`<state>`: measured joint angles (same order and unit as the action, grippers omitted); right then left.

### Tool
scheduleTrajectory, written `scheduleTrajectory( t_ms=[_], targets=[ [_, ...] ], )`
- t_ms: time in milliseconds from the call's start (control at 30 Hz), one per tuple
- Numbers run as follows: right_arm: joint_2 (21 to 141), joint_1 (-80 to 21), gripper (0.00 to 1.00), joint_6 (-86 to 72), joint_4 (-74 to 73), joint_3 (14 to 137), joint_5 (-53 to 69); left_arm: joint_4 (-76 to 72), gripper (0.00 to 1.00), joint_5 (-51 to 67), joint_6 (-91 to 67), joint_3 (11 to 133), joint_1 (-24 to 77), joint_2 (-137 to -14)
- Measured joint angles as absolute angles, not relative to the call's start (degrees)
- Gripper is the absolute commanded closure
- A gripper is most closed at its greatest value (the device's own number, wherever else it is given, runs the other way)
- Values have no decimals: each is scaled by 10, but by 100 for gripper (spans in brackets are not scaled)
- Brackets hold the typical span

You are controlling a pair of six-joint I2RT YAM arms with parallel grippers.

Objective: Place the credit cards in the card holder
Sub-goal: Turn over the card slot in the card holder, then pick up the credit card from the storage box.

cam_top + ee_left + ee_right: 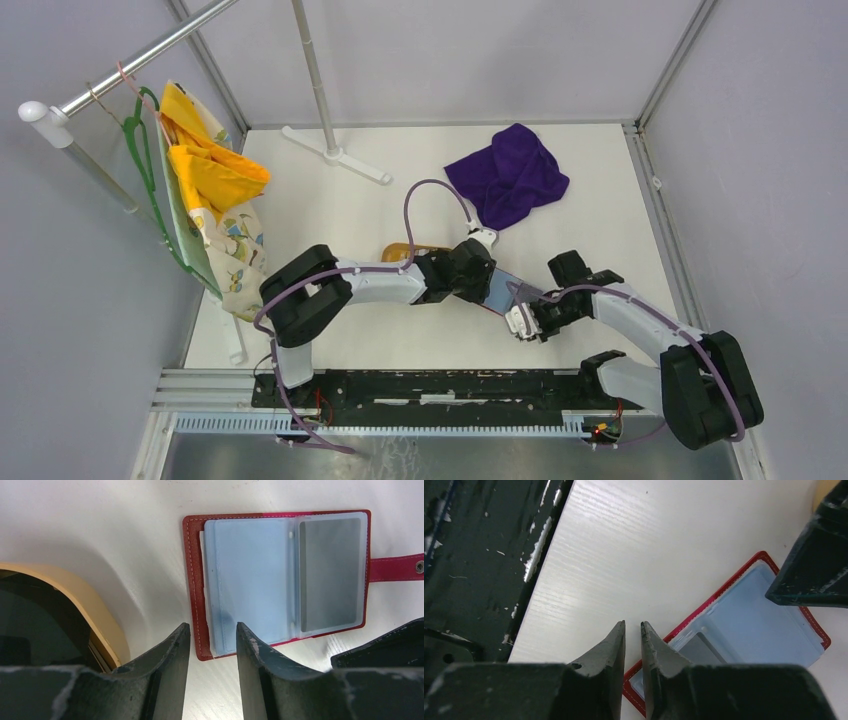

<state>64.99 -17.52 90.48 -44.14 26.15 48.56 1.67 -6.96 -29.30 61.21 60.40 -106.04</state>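
Across the white table, walled in grey, I see a clothes rail with a yellow cloth at the far left and a purple cloth at the back. A tan wooden tray lies just left of the card holder. The holder is spread open near centre, between both arms, with one grey card in a clear sleeve. My left gripper hangs over the holder's near corner, jaws moderately apart and empty. My right gripper shows only a narrow slit, with nothing in it.
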Motion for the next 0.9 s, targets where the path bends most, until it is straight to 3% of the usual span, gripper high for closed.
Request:
scheduleTrajectory(
  t_ms=[500, 600, 767, 900],
  targets=[
    [642, -191, 77, 740, -307, 260, 306, 4, 52, -64, -293, 579, 604, -1013],
    [642, -176, 75, 712, -289, 262, 285, -13, 47, -64, -293, 546, 604, -950],
    [639, -163, 74, 703, -302, 265, 291, -37, 30, -92, -293, 490, 602, -835],
    [639, -163, 74, 703, -314, 270, 298, -33, 26, -114, -294, 442, 579, -769]
  ],
)
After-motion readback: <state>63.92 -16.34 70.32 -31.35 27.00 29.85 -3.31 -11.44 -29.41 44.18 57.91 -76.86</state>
